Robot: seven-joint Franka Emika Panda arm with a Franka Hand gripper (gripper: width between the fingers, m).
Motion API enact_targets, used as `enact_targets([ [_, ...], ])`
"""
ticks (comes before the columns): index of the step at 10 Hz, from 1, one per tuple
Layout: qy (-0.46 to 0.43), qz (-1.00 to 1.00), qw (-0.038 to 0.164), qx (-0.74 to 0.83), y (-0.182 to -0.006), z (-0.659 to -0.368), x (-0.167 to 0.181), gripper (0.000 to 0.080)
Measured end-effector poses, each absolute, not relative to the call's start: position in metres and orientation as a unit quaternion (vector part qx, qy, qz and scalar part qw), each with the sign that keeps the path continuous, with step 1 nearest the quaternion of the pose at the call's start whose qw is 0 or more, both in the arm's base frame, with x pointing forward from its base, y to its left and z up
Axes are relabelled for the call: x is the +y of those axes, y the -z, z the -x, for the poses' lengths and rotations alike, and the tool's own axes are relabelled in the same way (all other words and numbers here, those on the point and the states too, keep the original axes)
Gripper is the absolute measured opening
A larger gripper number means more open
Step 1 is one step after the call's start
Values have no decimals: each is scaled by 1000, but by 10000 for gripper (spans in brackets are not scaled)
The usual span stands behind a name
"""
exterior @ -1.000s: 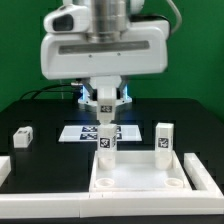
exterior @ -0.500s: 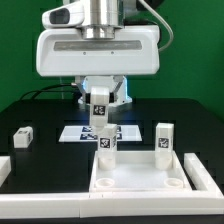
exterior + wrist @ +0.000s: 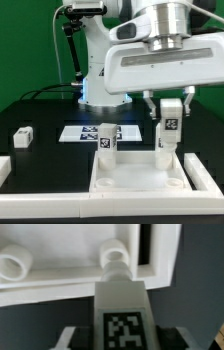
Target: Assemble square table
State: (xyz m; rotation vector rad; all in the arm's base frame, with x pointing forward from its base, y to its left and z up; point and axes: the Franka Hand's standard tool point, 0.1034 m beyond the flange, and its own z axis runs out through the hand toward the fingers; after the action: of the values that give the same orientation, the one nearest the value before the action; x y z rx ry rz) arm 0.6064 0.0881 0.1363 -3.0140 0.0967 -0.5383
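Exterior: gripper [image 3: 170,114] clamped on a tagged leg [image 3: 171,128], held upright above the front corner of the square tabletop [image 3: 140,183] on the exterior view's right. A standing leg [image 3: 162,156] is behind it; contact unclear. Another upright leg [image 3: 105,141] is at the other back corner. A loose leg [image 3: 22,137] lies well apart.
Wrist: the tagged leg sits between the fingers [image 3: 72,338], its tip over the tabletop rim.
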Motion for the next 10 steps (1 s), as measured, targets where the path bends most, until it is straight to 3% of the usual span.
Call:
enact_targets([
  [5, 200, 978, 41, 31, -132, -610, 91, 290],
  [10, 222, 974, 43, 21, -101, -627, 103, 290],
])
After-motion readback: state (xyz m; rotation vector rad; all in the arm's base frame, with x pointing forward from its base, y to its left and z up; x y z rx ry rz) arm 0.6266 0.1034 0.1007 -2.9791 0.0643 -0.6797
